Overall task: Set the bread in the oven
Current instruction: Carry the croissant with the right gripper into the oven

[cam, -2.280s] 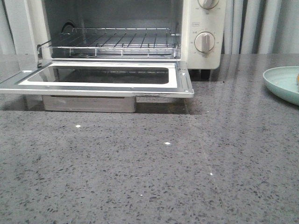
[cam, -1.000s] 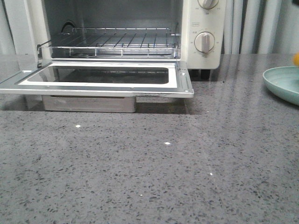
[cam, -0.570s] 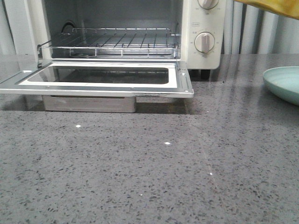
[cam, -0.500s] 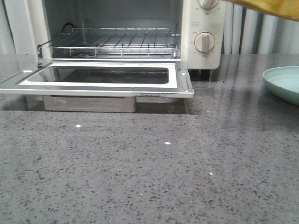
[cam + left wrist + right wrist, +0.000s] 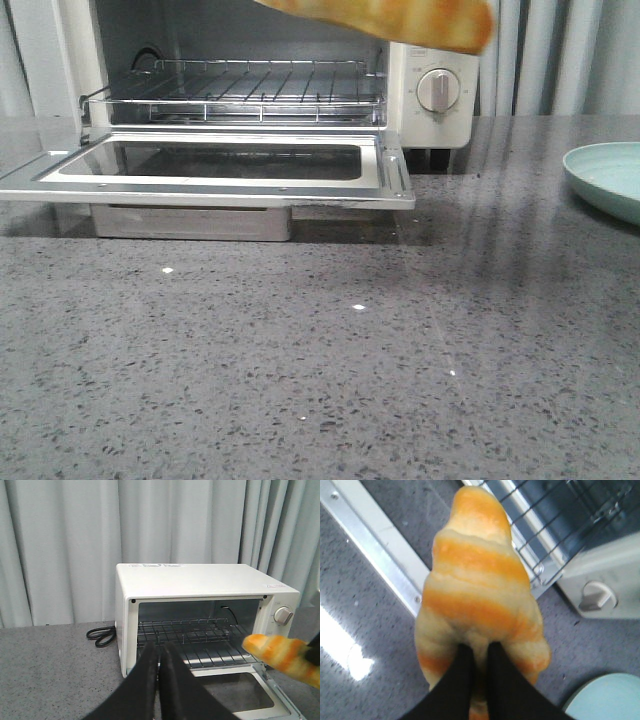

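The bread (image 5: 479, 587), a glossy orange roll with cream stripes, hangs in the air in front of the oven (image 5: 428, 95), above the outer edge of its lowered door (image 5: 215, 165) and level with the knob panel. The right gripper (image 5: 476, 667) holds it, jaws pinched into one end. The oven stands open on the grey table (image 5: 320, 360), wire rack (image 5: 240, 90) bare. The left gripper (image 5: 159, 662) hovers facing the oven front, jaws pressed together on nothing. A pale green plate (image 5: 608, 178) sits on the table to the right of the oven.
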Robot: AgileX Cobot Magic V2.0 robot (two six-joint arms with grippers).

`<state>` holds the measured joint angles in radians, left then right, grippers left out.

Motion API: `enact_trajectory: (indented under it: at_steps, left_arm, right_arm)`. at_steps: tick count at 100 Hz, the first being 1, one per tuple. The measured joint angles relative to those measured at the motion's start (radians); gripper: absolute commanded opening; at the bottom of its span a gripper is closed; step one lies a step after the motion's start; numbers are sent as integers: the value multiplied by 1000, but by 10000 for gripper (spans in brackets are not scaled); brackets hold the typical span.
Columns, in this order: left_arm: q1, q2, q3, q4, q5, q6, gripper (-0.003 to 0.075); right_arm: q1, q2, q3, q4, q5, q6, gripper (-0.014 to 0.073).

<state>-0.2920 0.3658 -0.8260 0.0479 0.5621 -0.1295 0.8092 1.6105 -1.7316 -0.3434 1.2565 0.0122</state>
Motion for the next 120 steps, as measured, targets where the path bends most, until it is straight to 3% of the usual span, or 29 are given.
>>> enact_trajectory:
  at_steps: [37,107,115,120]
  left_arm:
    - [0,0,0,0,5,0,-22]
    - [0,0,0,0,32,0,-22]
    - [0,0,0,0,35,0,-22]
    - [0,0,0,0,36,0,-22]
  right_arm:
    - [7,236,-215,-179,-186,-4,-67]
    - [-108,372,-242,-204,-369,-4,-67]
    - [-108,377,-242,-204,-373,-4,-34]
    - [-108,378,-242,-204,-373,-4,39]
